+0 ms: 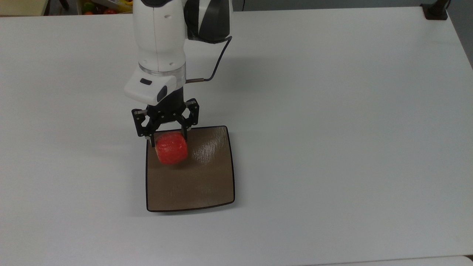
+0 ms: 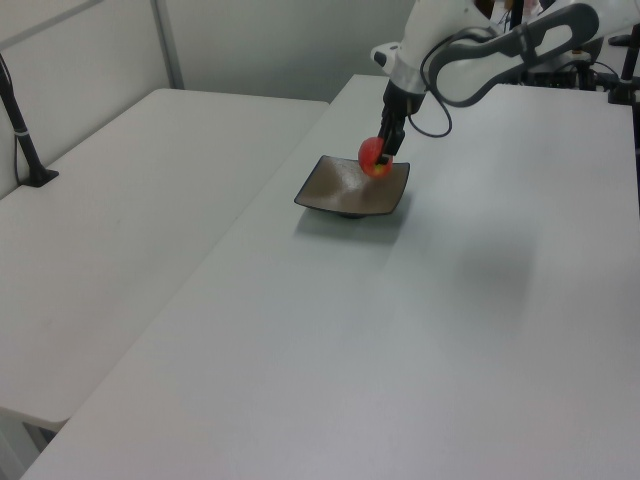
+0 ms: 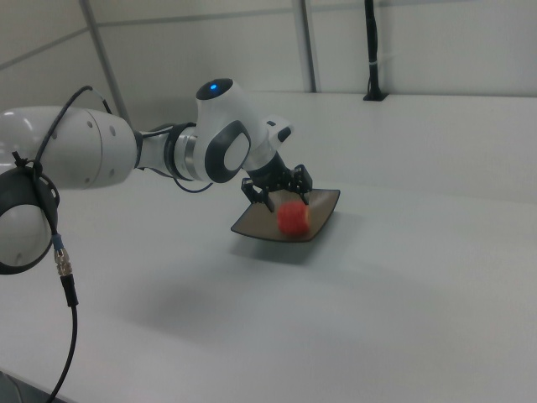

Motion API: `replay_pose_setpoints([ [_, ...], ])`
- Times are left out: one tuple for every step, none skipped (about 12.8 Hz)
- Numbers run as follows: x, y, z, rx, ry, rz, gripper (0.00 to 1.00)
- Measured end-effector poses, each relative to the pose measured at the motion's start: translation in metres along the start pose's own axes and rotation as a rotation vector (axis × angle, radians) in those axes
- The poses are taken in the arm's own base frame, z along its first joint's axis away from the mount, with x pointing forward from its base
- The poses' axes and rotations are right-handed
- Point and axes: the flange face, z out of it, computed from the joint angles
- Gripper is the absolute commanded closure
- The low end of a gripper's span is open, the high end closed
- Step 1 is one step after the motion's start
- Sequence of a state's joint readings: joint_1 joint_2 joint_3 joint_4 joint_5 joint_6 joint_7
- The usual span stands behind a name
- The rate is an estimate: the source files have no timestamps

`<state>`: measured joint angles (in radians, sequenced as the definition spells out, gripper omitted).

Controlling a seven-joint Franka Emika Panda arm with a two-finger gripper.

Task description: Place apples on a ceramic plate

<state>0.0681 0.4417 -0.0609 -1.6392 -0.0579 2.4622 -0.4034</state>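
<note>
gripper (image 1: 168, 138) releases apple (image 1: 171, 148) | above ceramic plate (image 1: 207, 184) corner

- The ceramic plate (image 1: 207, 184) (image 2: 340, 190) (image 3: 323, 214) is set on the table (image 1: 332, 129) (image 2: 450, 330) (image 3: 419, 285), left of centre in the top view.
- The apple (image 1: 171, 148) (image 2: 373, 156) (image 3: 292, 218) is being let go by the fingers of the gripper (image 1: 168, 142) (image 2: 381, 157) (image 3: 284, 204), above the plate's upper left corner in the top view.
- In the left view, the apple is seen over the plate's far right part.
- In the right view, the apple is seen over the plate's middle, with the arm (image 3: 126, 155) reaching in from the right view's left.
- A black post (image 1: 436, 11) (image 2: 25, 150) (image 3: 371, 50) is fixed at the table's upper right corner in the top view, well apart from the plate.
</note>
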Motion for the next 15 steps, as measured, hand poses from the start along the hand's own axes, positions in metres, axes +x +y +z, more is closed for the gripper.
replay_pose_setpoints([
  [0.000,-0.001,0.002,-0.003,-0.001,-0.005,0.00],
  [0.001,0.000,0.001,-0.008,-0.001,-0.010,0.00],
  [0.001,0.001,0.000,-0.012,-0.001,-0.013,0.00],
  [0.001,0.001,0.000,-0.012,0.000,-0.013,0.00],
  [0.001,0.001,-0.001,-0.013,0.001,-0.013,0.00],
  [0.002,0.002,-0.003,-0.014,0.005,-0.012,0.00],
  [0.004,0.003,-0.009,-0.018,0.013,0.001,0.00],
  [0.003,0.004,-0.016,-0.009,-0.009,0.034,0.00],
  [0.000,0.004,-0.022,0.003,-0.043,0.053,0.00],
  [-0.005,0.004,-0.036,0.022,-0.094,0.073,0.00],
  [-0.008,0.005,-0.047,0.035,-0.130,0.081,0.00],
  [-0.015,0.004,-0.064,0.056,-0.190,0.100,0.00],
  [-0.019,0.004,-0.075,0.064,-0.217,0.119,0.00],
  [-0.023,0.004,-0.091,0.069,-0.243,0.157,0.00],
  [-0.025,0.004,-0.104,0.070,-0.250,0.209,0.00],
])
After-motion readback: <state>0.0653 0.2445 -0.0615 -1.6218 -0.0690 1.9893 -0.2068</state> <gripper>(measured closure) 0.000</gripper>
